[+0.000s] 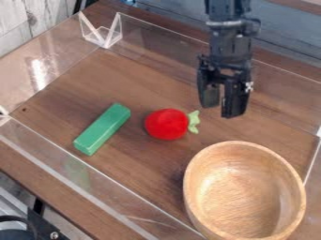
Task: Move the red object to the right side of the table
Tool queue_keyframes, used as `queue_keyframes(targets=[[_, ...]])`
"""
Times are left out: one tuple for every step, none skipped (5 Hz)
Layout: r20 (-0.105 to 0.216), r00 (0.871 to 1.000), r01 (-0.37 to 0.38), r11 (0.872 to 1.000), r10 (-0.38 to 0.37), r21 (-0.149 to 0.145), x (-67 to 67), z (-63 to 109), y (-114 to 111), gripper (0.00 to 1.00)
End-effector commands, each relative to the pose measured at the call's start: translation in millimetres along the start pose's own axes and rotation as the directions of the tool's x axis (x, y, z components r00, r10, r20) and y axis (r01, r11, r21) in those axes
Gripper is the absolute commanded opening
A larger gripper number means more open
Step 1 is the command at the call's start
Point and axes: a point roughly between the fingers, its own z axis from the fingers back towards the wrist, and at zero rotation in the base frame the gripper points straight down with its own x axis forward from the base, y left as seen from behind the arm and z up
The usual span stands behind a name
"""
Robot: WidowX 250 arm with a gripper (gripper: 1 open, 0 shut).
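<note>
The red object [166, 124], a small round ball with a light-green leaf tab on its right, lies on the dark wood-grain table [138, 80] near the middle. My gripper [220, 105] hangs just above and to the right of it, pointing steeply down. Its two black fingers stand apart and open, with nothing between them. It does not touch the red object.
A green rectangular block [101, 128] lies left of the red object. A round light wooden bowl [245, 192] fills the front right corner. Low clear acrylic walls [75, 169] border the table, with a folded clear piece [100, 30] at the back left.
</note>
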Motion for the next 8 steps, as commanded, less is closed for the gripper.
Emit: queue_keyframes(targets=[[0.091, 0.996, -0.026, 1.0, 0.024, 0.017, -8.5, 22.9, 13.9, 1.0], [0.129, 0.99, -0.062, 0.998, 0.062, 0.002, -20.4, 28.9, 30.2, 1.0], [0.148, 0.989, -0.029, 1.0, 0.031, -0.01, -20.1, 38.4, 25.7, 1.0], [0.16, 0.987, 0.008, 1.0, -0.004, -0.023, -19.4, 44.3, 17.3, 1.0], [0.183, 0.982, 0.059, 0.998, -0.052, -0.031, -17.5, 49.4, 7.9, 1.0], [0.193, 0.979, 0.066, 0.997, -0.057, -0.043, -13.1, 47.3, 10.5, 1.0], [0.195, 0.98, 0.055, 0.997, -0.043, -0.056, -9.0, 43.2, 16.8, 1.0], [0.211, 0.978, 0.019, 0.997, -0.003, -0.075, -4.8, 30.2, 15.8, 1.0]])
